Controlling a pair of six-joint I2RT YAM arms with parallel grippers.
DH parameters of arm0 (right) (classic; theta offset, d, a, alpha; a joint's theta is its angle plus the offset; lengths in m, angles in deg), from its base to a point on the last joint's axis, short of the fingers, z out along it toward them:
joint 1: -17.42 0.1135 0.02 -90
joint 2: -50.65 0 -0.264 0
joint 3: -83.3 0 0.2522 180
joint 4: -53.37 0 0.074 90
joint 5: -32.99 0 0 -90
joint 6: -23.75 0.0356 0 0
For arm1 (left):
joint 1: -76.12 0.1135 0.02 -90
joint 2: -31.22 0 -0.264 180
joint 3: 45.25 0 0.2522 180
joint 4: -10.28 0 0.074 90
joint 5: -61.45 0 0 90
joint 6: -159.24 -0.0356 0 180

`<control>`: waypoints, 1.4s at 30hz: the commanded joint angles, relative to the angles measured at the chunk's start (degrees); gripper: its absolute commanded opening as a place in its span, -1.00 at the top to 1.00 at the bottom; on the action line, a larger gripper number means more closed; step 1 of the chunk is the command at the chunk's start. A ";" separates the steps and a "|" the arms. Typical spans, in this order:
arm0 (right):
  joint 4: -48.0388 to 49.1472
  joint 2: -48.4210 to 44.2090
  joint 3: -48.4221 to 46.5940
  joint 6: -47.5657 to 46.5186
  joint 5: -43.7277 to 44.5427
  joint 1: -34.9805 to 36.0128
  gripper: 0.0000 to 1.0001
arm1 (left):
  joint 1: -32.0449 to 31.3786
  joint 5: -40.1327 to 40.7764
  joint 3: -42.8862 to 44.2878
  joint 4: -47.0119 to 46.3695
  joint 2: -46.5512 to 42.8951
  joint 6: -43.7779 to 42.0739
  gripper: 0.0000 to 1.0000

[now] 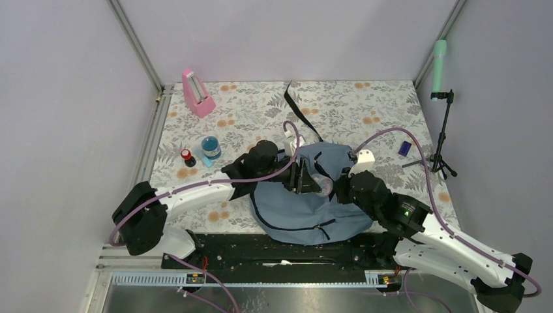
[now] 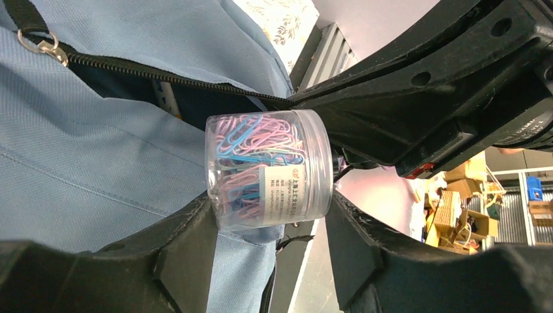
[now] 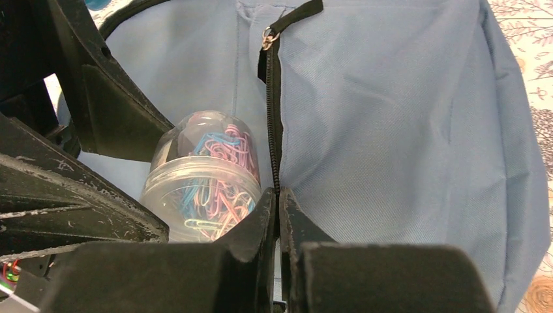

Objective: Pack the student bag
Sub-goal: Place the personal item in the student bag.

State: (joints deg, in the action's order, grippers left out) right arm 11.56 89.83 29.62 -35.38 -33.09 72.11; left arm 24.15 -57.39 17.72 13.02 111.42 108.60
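Note:
The grey-blue student bag [image 1: 303,208] lies flat in the middle of the table, between both arms. My left gripper [image 1: 308,177] is shut on a clear jar of coloured paper clips [image 1: 323,186] and holds it just above the bag. In the left wrist view the jar [image 2: 267,171] sits between my fingertips [image 2: 186,244], next to the bag's open zipper slit [image 2: 124,78]. My right gripper [image 1: 342,187] is shut on the bag's zipper edge [image 3: 274,130]. The jar [image 3: 205,179] shows just left of the right gripper [image 3: 279,218].
A pink metronome [image 1: 197,93] stands at the back left. A small red-capped bottle [image 1: 188,157] and a blue round jar [image 1: 210,147] sit left of the bag. A dark blue item [image 1: 405,148] and a tripod with a green microphone [image 1: 441,59] are at the right.

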 commanded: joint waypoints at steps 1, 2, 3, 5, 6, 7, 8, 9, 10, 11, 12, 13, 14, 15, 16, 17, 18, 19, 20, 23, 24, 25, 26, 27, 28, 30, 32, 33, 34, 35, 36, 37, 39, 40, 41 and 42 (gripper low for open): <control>5.55 -1.96 -3.22 1.12 -0.83 0.50 0.91 | -1.22 -3.40 5.37 -5.52 3.02 -0.12 0.10; 5.38 -2.15 -3.23 1.17 -0.67 0.50 0.91 | -1.43 -3.38 5.79 -4.80 3.43 -0.60 0.10; 5.23 -2.28 -3.31 1.20 -0.53 0.50 0.91 | -1.59 -3.17 5.95 -4.06 3.72 -0.97 0.10; 5.11 -2.52 -3.45 1.11 -0.38 0.45 0.91 | -1.57 -2.57 5.91 -3.19 4.28 -1.42 0.10; 5.11 -2.60 -3.41 1.17 -0.37 0.49 0.91 | -1.64 -2.11 6.19 -2.10 4.66 -1.51 0.10; 5.08 -2.66 -3.49 1.16 -0.35 0.45 0.91 | -1.58 -1.32 6.63 -0.59 5.10 -1.92 0.11; 5.09 -2.70 -3.72 1.09 -0.29 0.49 0.91 | -1.71 -1.03 6.94 0.59 5.51 -2.30 0.11; 5.07 -2.73 -3.81 1.15 -0.28 0.50 0.91 | -1.80 -0.78 7.06 1.35 5.57 -2.64 0.11; 4.95 -2.83 -3.89 1.16 -0.14 0.48 0.91 | -1.96 -0.37 6.87 1.59 5.43 -2.87 0.11; 4.94 -2.94 -3.93 1.26 -0.04 0.50 0.91 | -1.94 -0.12 6.44 1.43 5.08 -3.08 0.11; 4.91 -2.98 -3.93 1.25 0.02 0.52 0.91 | -2.04 0.18 5.94 1.25 4.79 -3.08 0.11; 4.88 -3.02 -4.00 1.35 0.11 0.50 0.91 | -2.02 0.33 5.59 1.07 4.67 -3.13 0.11; 4.85 -3.07 -4.03 1.36 0.15 0.45 0.91 | -2.05 0.30 5.41 1.13 4.74 -3.21 0.11; 4.85 -3.06 -4.15 1.36 0.24 0.49 0.91 | -2.02 0.42 5.49 1.36 4.97 -3.23 0.11; 4.85 -3.06 -4.16 1.31 0.25 0.50 0.91 | -2.05 0.38 5.54 1.50 5.23 -3.23 0.12; 4.92 -3.12 -4.21 1.36 0.20 0.50 0.91 | -2.12 0.26 5.54 1.37 5.49 -3.15 0.12; 4.91 -3.14 -4.36 1.37 0.17 0.50 0.91 | -2.15 0.27 5.54 1.22 5.74 -3.14 0.12; 4.91 -3.19 -4.42 1.43 0.09 0.50 0.91 | -2.21 0.30 5.48 1.00 5.95 -3.14 0.12; 4.89 -3.20 -4.46 1.42 0.07 0.50 0.91 | -2.26 0.36 5.58 0.79 6.21 -3.08 0.12; 4.92 -3.37 -4.56 1.57 0.16 0.50 0.91 | -2.23 0.67 6.17 -0.04 7.35 -3.14 0.12; 4.91 -3.28 -4.60 1.59 0.08 0.50 0.91 | -2.24 0.97 6.24 -0.96 7.77 -3.02 0.12; 4.89 -3.19 -4.56 1.68 -0.07 0.49 0.91 | -2.23 1.60 6.20 -2.16 8.18 -2.72 0.12; 4.91 -3.04 -4.52 1.75 -0.29 0.46 0.91 | -2.26 2.19 6.06 -3.97 8.59 -2.32 0.12; 4.95 -2.93 -4.51 1.96 -0.54 0.49 0.91 | -2.22 2.80 5.86 -6.10 9.02 -1.83 0.12; 5.01 -2.77 -4.40 2.23 -0.86 0.51 0.91 | -2.23 3.47 5.64 -7.79 9.57 -1.20 0.12; 5.00 -2.54 -4.26 2.63 -1.35 0.49 0.91 | -2.22 4.52 4.90 -12.49 10.41 0.04 0.11; 4.99 -2.53 -4.03 3.12 -1.58 0.50 0.92 | -2.25 5.56 4.40 -17.21 11.48 1.31 0.11; 5.02 -2.53 -3.93 3.36 -1.67 0.50 0.92 | -2.26 6.13 4.06 -19.31 12.12 1.97 0.11; 5.00 -2.53 -3.84 3.52 -1.75 0.50 0.92 | -2.29 6.52 3.85 -21.29 12.61 2.74 0.11; 5.02 -2.45 -3.75 3.65 -1.85 0.50 0.92 | -2.30 6.80 3.79 -22.91 13.27 3.09 0.11; 5.21 -2.49 -3.63 3.64 -1.93 0.50 0.92 | -2.37 6.91 3.83 -24.51 13.90 3.22 0.11; 5.31 -2.38 -3.52 3.68 -2.01 0.50 0.92 | -2.47 7.08 3.98 -25.46 14.44 3.20 0.11; 5.58 -2.30 -3.41 3.88 -2.12 0.52 0.92 | -3.00 7.37 4.41 -26.40 15.52 2.55 0.11; 5.68 -2.20 -3.42 3.94 -2.15 0.50 0.92 | -3.19 7.38 4.55 -26.63 16.05 2.16 0.11; 5.72 -2.06 -3.41 4.05 -2.13 0.48 0.92 | -3.50 7.54 4.65 -26.50 16.50 1.81 0.11; 5.79 -1.99 -3.43 4.09 -2.13 0.50 0.92 | -3.64 7.79 4.62 -26.44 16.83 1.58 0.10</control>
State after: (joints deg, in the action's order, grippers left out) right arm 11.69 88.01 29.12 -33.26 -32.89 72.16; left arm 21.59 -51.84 21.13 -3.16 127.62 110.28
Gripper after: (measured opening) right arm 0.043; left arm 0.547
